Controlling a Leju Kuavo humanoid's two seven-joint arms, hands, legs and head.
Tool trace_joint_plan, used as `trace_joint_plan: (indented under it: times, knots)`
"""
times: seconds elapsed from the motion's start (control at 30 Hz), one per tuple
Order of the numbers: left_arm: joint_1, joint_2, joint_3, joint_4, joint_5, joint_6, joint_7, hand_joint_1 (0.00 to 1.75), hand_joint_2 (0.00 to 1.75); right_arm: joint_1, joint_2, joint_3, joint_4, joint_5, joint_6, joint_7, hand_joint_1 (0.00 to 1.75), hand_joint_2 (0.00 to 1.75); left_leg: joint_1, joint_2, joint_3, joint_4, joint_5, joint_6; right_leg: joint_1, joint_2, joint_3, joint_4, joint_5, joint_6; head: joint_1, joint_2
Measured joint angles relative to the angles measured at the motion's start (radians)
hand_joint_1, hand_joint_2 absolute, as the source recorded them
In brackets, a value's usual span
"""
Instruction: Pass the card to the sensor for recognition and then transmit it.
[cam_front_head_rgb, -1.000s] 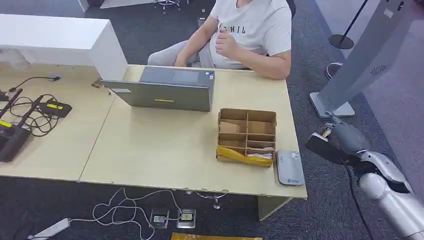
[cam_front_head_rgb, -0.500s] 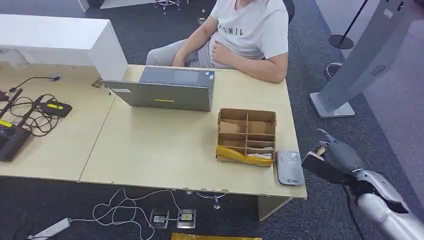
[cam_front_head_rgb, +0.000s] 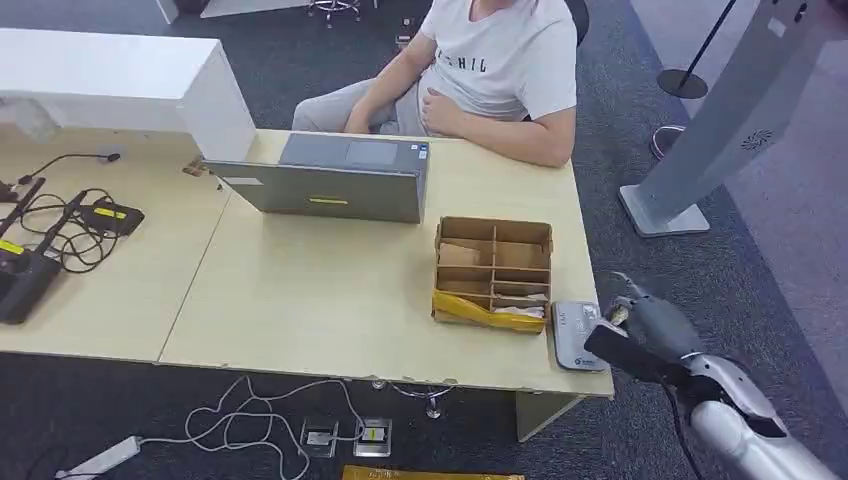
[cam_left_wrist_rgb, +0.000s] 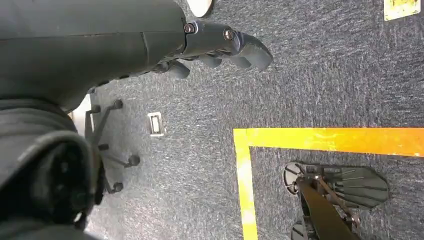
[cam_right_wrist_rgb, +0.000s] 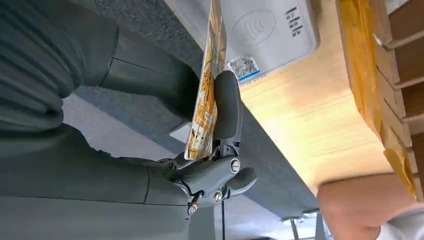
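Note:
My right hand (cam_front_head_rgb: 640, 322) hangs just off the table's right edge, beside the grey card sensor (cam_front_head_rgb: 578, 336) that lies at the front right corner. It pinches a yellow patterned card (cam_right_wrist_rgb: 207, 85) edge-on between thumb and fingers (cam_right_wrist_rgb: 226, 107), and the card's tip reaches close to the sensor (cam_right_wrist_rgb: 270, 30). My left hand (cam_left_wrist_rgb: 220, 47) hangs over the carpet with its fingers open and nothing in it.
A cardboard divider box (cam_front_head_rgb: 494, 270) stands left of the sensor. An open laptop (cam_front_head_rgb: 335, 178) lies behind it, and a seated person (cam_front_head_rgb: 490, 70) rests a forearm on the table's far edge. A grey kiosk stand (cam_front_head_rgb: 720, 120) rises on the right. Cables lie at far left (cam_front_head_rgb: 60, 230).
My right hand has come down and leftward with the card, from out over the carpet to right beside the sensor. The person lowered a raised hand.

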Motion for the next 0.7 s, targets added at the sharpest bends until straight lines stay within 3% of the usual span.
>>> trace_joint_plan:
  times: [0.4,0.7]
  knots:
    - [0.000,0.000,0.000,0.000,0.003,0.003,0.003,0.00,0.00,-0.015,0.006,0.048,0.038,-0.017,-0.012,-0.007,1.75,1.75,0.000,0.000,0.000,0.000,0.000,0.000,0.000,0.000,0.000,0.000,0.000,0.000,0.000,0.000]
    - [0.000,-0.006,0.000,0.000,0.009,0.005,0.006,0.00,0.00,-0.045,0.018,0.064,0.140,-0.050,-0.042,-0.060,1.75,1.75,0.000,0.000,0.001,0.000,0.000,0.000,0.000,0.000,0.000,0.000,0.000,0.000,0.000,0.000]
